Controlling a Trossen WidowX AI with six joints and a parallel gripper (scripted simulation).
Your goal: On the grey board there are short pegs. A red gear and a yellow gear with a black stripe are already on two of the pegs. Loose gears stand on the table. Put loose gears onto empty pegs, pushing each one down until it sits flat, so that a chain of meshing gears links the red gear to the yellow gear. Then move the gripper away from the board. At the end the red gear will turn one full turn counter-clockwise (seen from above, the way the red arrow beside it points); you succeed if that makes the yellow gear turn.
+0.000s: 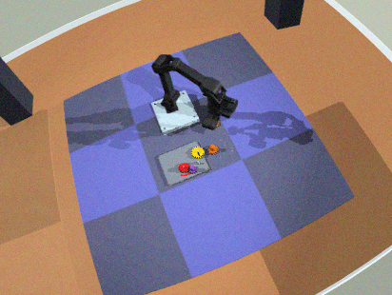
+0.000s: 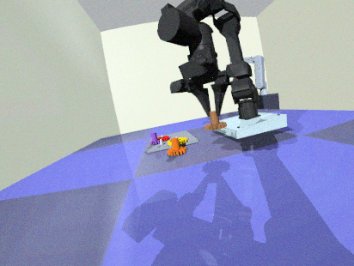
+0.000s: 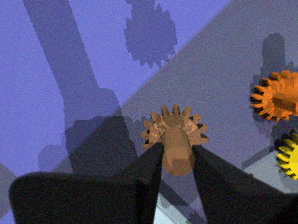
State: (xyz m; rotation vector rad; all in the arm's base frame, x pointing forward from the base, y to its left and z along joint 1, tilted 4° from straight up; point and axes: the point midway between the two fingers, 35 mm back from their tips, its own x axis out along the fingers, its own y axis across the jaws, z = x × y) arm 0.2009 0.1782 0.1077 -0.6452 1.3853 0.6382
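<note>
My gripper (image 2: 213, 114) (image 3: 176, 149) is shut on the upright handle of the brown gear (image 2: 215, 126) (image 3: 175, 125) and holds it above the table, its shadow apart from it. The grey board (image 1: 172, 161) (image 2: 192, 136) carries the red gear (image 1: 186, 167) (image 2: 164, 138) and the yellow gear (image 1: 198, 152) (image 2: 184, 141) (image 3: 290, 159). A small purple gear (image 1: 192, 169) (image 2: 155, 139) with a tall handle is on the board beside the red gear; its seating is too small to judge. An orange gear (image 1: 213, 149) (image 2: 176, 150) (image 3: 281, 100) stands on the table just off the board, near the yellow gear. Pale pegs show between the purple and yellow gears.
The arm's white base plate (image 1: 166, 125) (image 2: 266, 124) lies behind the board, close to the held gear. A red arrow (image 1: 185, 174) is beside the red gear. Dark shadows of the arm fall across the table.
</note>
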